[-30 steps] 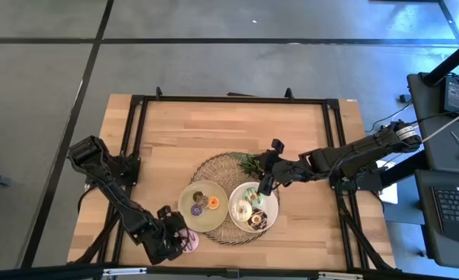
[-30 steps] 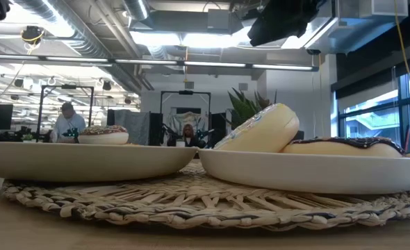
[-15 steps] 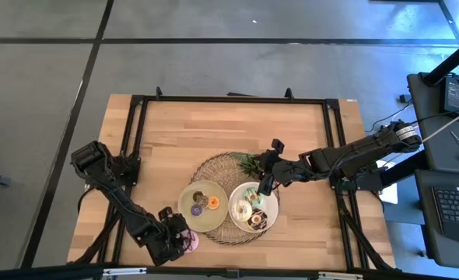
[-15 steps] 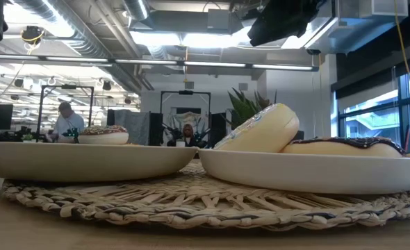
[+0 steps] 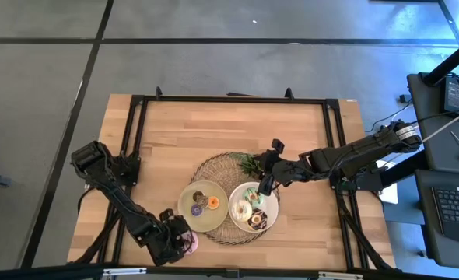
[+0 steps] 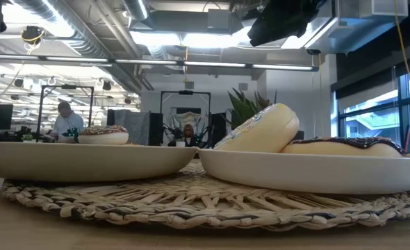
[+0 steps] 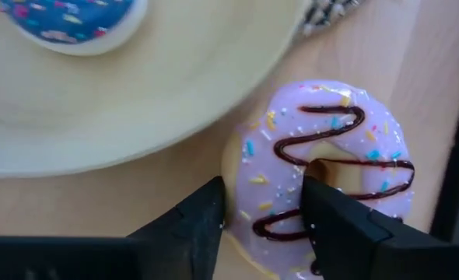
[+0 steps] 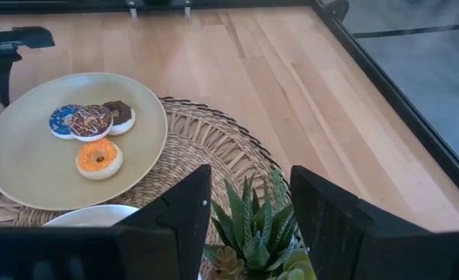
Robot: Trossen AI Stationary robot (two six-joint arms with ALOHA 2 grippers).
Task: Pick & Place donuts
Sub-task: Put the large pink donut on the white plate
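left claw (image 7: 262, 204) has narrowed, straddling the purple donut (image 7: 323, 175) (right claw (image 8: 245, 206) spread).

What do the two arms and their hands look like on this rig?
Both arms are black with chunky jointed segments. The right arm carries a pale grey band near its base. The left hand and right hand each end in two flat, matte black, wedge-shaped fingers.
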